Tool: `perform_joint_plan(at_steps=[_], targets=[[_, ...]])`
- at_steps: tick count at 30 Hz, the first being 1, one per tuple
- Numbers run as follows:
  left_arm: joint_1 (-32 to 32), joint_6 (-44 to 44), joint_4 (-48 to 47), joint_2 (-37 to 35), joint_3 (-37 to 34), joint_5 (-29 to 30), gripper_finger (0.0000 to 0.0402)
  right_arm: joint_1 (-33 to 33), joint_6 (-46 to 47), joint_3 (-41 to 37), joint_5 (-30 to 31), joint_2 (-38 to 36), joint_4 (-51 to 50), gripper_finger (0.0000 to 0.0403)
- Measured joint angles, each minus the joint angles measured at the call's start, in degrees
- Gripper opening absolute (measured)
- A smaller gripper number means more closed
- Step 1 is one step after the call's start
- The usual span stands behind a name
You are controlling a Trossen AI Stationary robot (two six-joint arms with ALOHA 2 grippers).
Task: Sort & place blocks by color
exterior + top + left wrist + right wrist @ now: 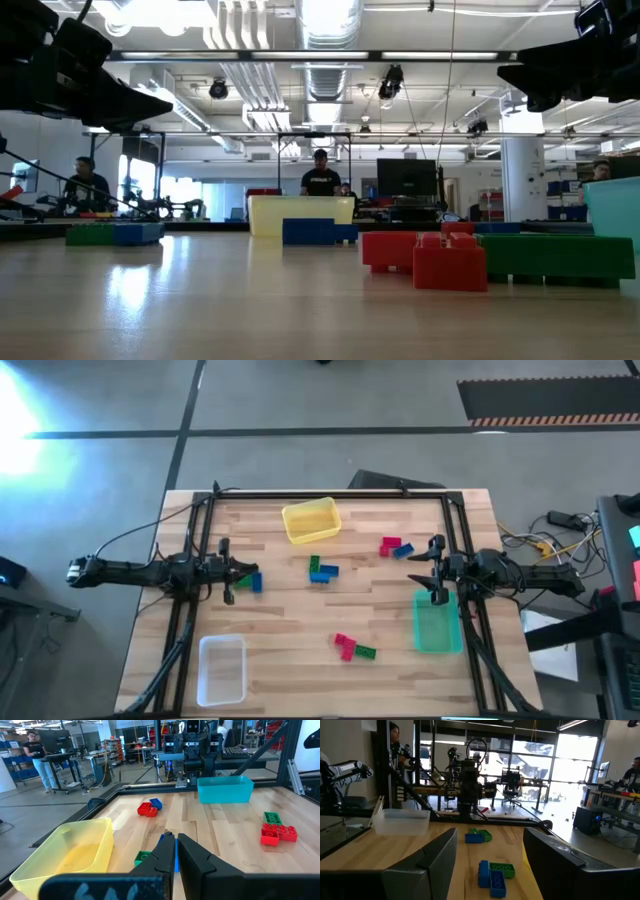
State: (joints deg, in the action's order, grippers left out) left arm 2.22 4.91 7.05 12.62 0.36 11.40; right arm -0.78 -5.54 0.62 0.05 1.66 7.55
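Observation:
Small bricks lie flat on the wooden table in pairs and clusters. A blue and green pair (250, 581) lies just under my left gripper (240, 573). A green and blue pair (322, 570) is at the centre. A red and blue pair (395, 547) is far right. A red and green cluster (353, 648) is near the front. My left gripper (176, 852) is shut and empty, raised above the table. My right gripper (437, 571) is open and empty, raised by the far end of the green bin (435, 623). In its wrist view (490, 845) the centre pair (494, 874) lies ahead.
A yellow bin (312, 520) stands at the far middle. A clear bin (222, 668) is at the near left and the translucent green bin at the right. A black frame (330, 493) borders the table. People stand in the room beyond.

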Motion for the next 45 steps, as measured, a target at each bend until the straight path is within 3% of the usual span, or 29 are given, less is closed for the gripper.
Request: perform_joint_plan(at_steps=[29,34,39,45], targets=[[0.00,0.14,0.78,0.00,0.00,1.05,0.0004,0.00,0.00,0.00,0.01,-0.01,0.00,0.0219],[0.11,-0.31,8.45,0.18,0.00,1.92,0.0004,0.00,0.01,0.00,0.00,0.00,0.09,0.0219],[0.11,-10.12,18.17,0.46,0.00,0.79,0.0004,0.00,0.01,0.00,0.01,0.00,0.55,0.0219],[0.11,-14.99,26.35,0.53,-0.01,0.64,0.0004,0.00,0.00,0.00,0.00,0.00,3.90,0.0219]])
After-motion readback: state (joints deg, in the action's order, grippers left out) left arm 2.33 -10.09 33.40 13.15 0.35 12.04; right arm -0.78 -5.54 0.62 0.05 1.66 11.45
